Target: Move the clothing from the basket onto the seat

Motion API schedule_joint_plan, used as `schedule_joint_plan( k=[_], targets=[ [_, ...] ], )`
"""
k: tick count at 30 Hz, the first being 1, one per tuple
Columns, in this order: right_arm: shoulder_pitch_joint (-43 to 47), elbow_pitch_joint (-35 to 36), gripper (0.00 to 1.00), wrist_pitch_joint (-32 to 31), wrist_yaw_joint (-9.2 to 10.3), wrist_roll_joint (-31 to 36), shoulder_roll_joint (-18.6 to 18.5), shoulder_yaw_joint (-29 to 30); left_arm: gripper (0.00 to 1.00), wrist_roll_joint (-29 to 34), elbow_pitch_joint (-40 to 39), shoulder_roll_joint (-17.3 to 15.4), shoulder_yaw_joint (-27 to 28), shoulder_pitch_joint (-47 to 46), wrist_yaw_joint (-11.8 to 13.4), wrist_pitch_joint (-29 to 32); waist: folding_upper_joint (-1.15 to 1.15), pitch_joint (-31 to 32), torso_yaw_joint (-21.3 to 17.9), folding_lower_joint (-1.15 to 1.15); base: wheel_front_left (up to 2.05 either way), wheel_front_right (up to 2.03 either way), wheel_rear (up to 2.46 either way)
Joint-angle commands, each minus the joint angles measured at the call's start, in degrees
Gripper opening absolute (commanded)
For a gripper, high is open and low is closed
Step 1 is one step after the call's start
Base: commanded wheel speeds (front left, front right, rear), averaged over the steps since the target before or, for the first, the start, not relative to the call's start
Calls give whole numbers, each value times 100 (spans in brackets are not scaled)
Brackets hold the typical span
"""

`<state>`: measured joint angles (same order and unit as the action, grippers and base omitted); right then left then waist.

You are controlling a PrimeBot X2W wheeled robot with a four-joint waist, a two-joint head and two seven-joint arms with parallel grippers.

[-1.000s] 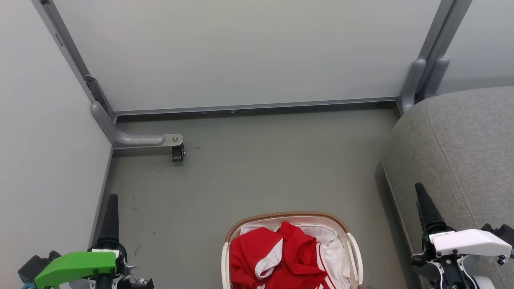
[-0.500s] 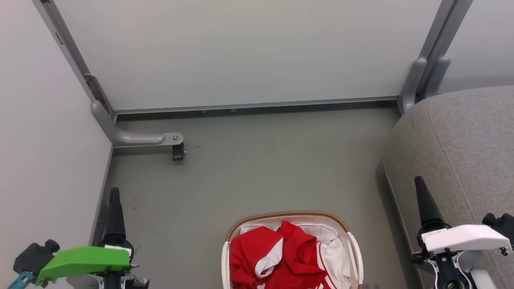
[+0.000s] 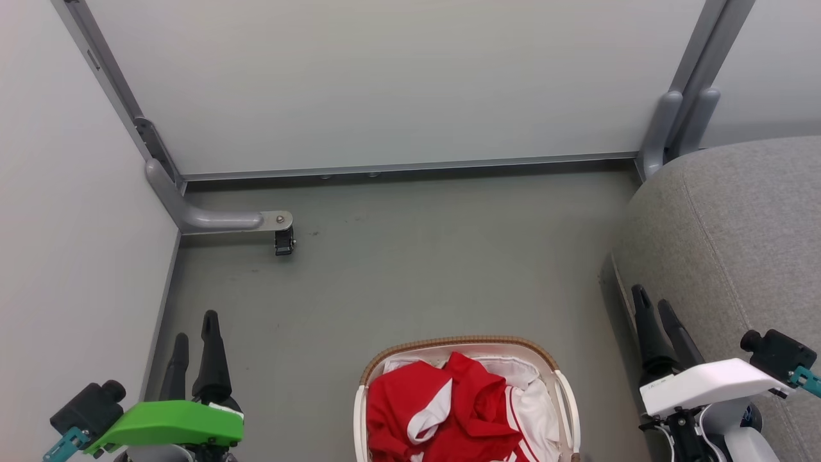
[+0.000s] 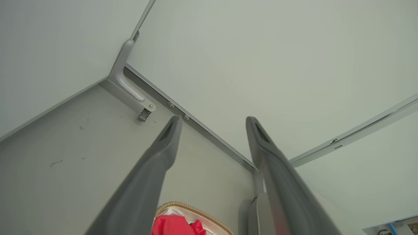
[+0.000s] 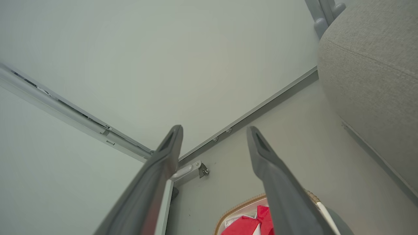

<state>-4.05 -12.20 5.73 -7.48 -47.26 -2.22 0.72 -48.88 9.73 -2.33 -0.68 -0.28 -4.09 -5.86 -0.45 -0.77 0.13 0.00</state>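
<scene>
A: Biggest thing first, quick.
B: The grey floor filled the middle of the head view. The seat took the right edge, and I saw nothing lying on it.
A: Basket?
B: The basket stood on the floor at bottom centre, left of the seat and cut off by the bottom edge. The clothing was heaped inside it, red with white trim, over a white liner. None of it was out yet.
A: Grippers?
B: The left gripper was at lower left, fingers spread, nothing between them. The right gripper was at lower right, by the seat's front edge, fingers also apart and empty. Both pointed up the frame, well apart from the basket.
A: Which step?
B: I judged it the very start, the approach before the first pick. The next move called for one arm to swing toward bottom centre and drop over the heap with its fingers wide. It had to pinch a thick red fold, not the liner, lift it clear of the rim, then carry it right onto the seat.
</scene>
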Motion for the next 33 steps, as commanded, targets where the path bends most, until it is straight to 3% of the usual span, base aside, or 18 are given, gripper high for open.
schedule_joint_plan(
  k=[1, 33],
  targets=[
    [-3, 64, 100, 70, -3, 192, -40, -27, 100, 255, -43, -44, -41, 38, 15, -59, 20, -1, 0, 0, 0, 0, 0],
    [123, -62, 100, 542, -3, 2159, -61, -371, 100, 2034, 337, -62, -353, 325, 146, -530, 31, 27, 18, 0, 0, 0, 0]
  ],
)
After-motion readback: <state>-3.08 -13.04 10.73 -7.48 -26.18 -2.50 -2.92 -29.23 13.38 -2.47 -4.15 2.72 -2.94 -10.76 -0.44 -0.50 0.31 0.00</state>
